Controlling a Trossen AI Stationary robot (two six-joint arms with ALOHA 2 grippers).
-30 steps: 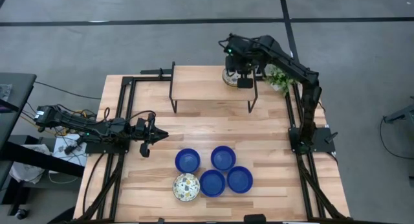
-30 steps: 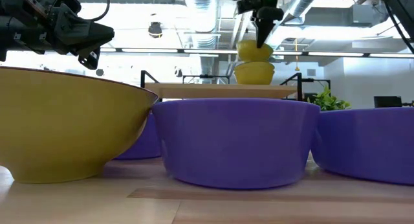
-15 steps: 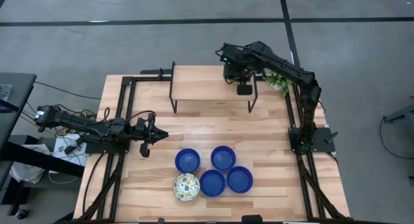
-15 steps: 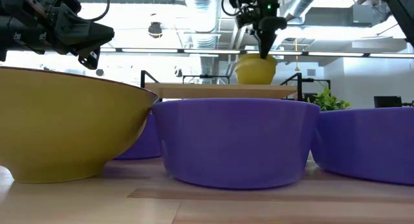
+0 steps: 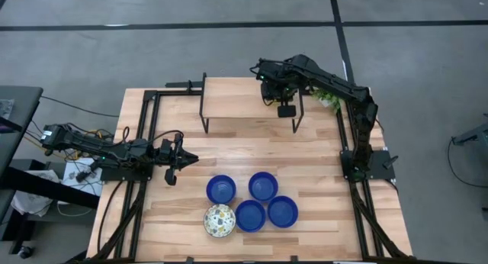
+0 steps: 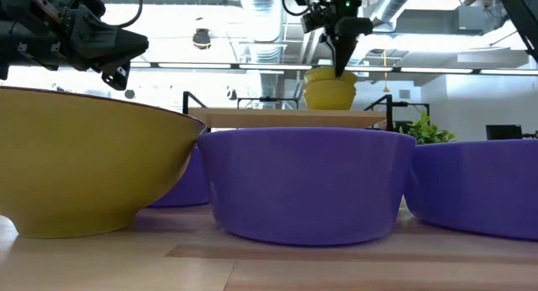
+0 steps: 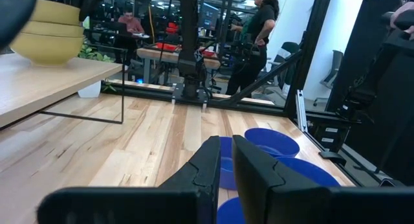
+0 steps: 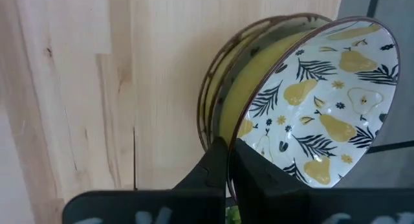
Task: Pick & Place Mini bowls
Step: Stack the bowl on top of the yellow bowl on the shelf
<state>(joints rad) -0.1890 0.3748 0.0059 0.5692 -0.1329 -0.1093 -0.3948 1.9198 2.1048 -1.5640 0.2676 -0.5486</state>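
Note:
On the raised wooden shelf [image 5: 244, 104] at the middle of the table's far edge stands a stack of yellowish patterned mini bowls [image 6: 329, 93]. My right gripper [image 8: 229, 149] comes down over it, shut on the top bowl [image 8: 323, 114], whose white inside bears a pear and leaf pattern. Several blue mini bowls [image 5: 263, 185] and one patterned bowl [image 5: 219, 220] stand on their bases near the table's front edge. My left gripper [image 5: 183, 159] waits shut at the table's left, above the board, touching nothing. My right gripper pinches the top bowl's rim [image 8: 234, 138], one finger inside the bowl and one outside. The fingers point steeply down from above. The bowl sits tilted, its yellow outside down in the stack [image 8: 217, 88] below it.
The shelf stands on thin black wire legs [image 5: 204, 115]. A small green plant [image 5: 329, 92] stands right of the stack. Black frame rails [image 5: 145, 127] run along both table sides. The middle of the wooden table [image 5: 252, 149] lies bare.
My right gripper has gone down and slightly toward the table's front with the patterned bowl. The bowl hung clear above the stack a second ago; now it has sunk into the stack's top. The gripper has stayed shut on it.

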